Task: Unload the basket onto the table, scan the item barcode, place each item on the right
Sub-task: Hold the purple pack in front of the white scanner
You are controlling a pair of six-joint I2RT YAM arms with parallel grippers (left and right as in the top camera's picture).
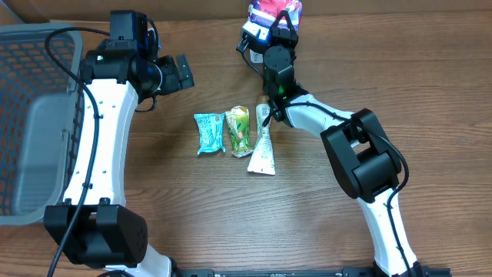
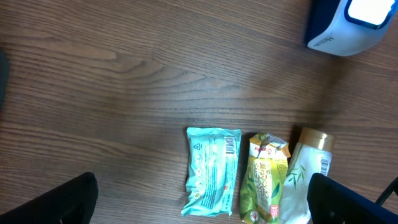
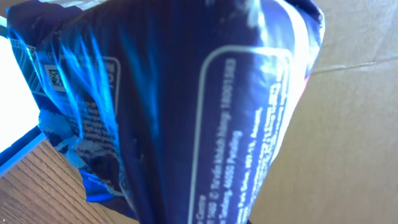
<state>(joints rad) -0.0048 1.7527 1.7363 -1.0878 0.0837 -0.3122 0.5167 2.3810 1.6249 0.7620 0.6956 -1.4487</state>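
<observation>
In the overhead view, a dark blue glossy foil packet (image 1: 267,11), with some pink seen on it from above, is held at the far edge of the table, a little right of the middle. It is pinched by the right pincer (image 1: 282,28), whose jaws are pressed together on the thin packet. Just beside it, on the left and slightly nearer, a white and blue barcode scanner (image 2: 341,30) stands with its lit window.

The coming move is judged to turn on how the printed face lies toward that window. In the right wrist view the packet fills much of the picture, and its long axis runs roughly from top to bottom. A small square code (image 3: 55,76) is seen near its left edge, on the side where the white glow is. A line barcode cannot be made out here. Only a small turn of the wrist is probably needed, and the right arm is the one to do it.

The left pincer (image 1: 174,72) is spread wide and holds nothing. It hangs over the far left part of the table, well apart from the packet.

The brown wooden tabletop (image 1: 192,219) is smooth. On it three other items lie side by side in the middle: a teal flat wrapper (image 2: 212,169), a green crinkled pouch (image 2: 266,179) and a white tube pouch with a gold cap (image 2: 303,174). A grey mesh basket (image 1: 31,85) stands at the left edge. The room around the scanner is narrow, with the table's edge just behind.
</observation>
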